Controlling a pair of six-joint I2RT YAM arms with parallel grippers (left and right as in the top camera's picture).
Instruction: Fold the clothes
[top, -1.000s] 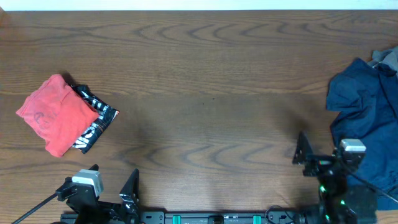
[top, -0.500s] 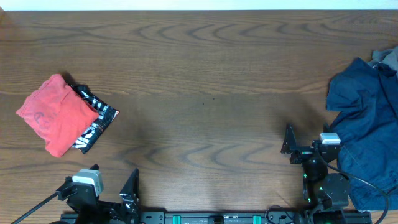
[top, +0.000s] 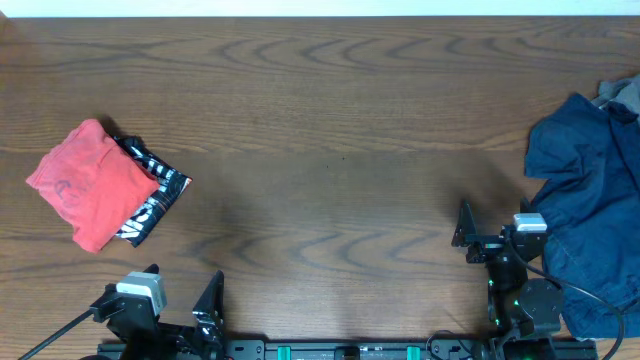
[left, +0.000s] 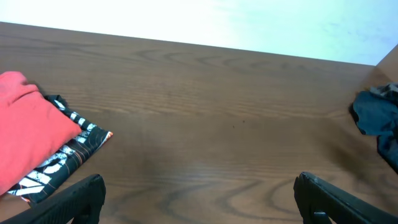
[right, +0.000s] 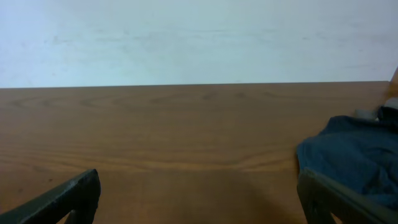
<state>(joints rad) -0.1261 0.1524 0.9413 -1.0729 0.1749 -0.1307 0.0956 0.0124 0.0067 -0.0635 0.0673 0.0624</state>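
Lying bundled at the left end of the desk, a coral-red T-shirt rests on a black white-lettered garment
A navy garment sits crumpled at the desk's right edge. Both arms are at the near edge, left jaws and right jaws spread wide and holding nothing; the right jaws stand just beside the navy cloth

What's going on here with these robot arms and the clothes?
The two arms are meant to fold clothes, but neither holds anything now: the left gripper and right gripper both stand open near the front edge of the table. A folded red shirt lies at left on a black white-lettered garment. A navy garment sits crumpled at right, beside the right gripper, not yet folded.
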